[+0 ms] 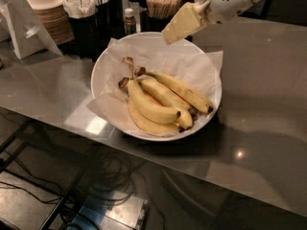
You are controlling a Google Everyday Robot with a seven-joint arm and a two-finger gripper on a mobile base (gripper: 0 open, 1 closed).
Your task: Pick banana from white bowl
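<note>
The white bowl (101,67), wide and shallow and lined with crinkled white paper, stands on the grey metal table. A few bananas lie in it, stems toward the upper left. The plump, curved yellow banana (149,107) is the nearer one on top of the bunch. A thinner, orange-tinted banana (184,92) lies behind it. My gripper (184,23), cream-coloured at the tip of a white arm, hangs in the air above the bowl's far rim. It is clear of the bananas and holds nothing that shows.
Behind the bowl stand stacked cream and brown paper bowls (45,8), black holders with packets (88,13), a small bottle (128,18) and a cup of wooden stirrers (165,4). The table's front edge runs below the bowl, with cables on the floor (105,176).
</note>
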